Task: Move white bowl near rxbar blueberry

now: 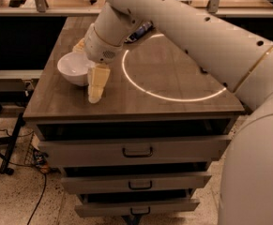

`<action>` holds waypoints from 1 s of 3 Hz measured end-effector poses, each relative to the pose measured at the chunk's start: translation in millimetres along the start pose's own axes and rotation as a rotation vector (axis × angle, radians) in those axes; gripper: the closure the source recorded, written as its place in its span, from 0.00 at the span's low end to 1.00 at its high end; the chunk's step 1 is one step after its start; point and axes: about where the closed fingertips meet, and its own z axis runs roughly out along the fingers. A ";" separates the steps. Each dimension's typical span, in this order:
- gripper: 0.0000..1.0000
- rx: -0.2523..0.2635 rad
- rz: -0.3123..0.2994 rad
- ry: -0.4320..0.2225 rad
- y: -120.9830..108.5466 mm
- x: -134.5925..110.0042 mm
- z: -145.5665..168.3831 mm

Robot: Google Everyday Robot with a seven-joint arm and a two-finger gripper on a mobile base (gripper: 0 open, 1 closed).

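Wood-grain laminate is covering the flat top of the bench (183,64), and one thin ring of light (166,97) is glowing on it as a broad oval. Below the top, three pale drawers (137,151) are standing stacked, each slightly pulled out and each carrying one dark curved handle. Speckled stone flooring (14,196) is showing underneath, with black cables trailing at the left.

One white bowl (74,67), round, glossy and deep-sided, is sitting upright near the bench's left edge. The smooth white arm is reaching down over it from the right, and its cream, blocky end effector (96,90) is hanging just beside the bowl's right rim, its tip low by the bench top. It is spread wide, not pressed together or pinching the rim.

One rxbar blueberry (140,31), a flat dark blue wrapper, is lying farther back on the bench, partly hidden behind the arm and well apart from the bowl.
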 end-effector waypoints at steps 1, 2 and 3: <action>0.25 -0.021 0.007 -0.003 5.6 1.9 9.5; 0.49 -0.026 0.025 -0.003 7.2 5.2 13.6; 0.80 0.005 0.043 0.025 -0.1 11.4 1.7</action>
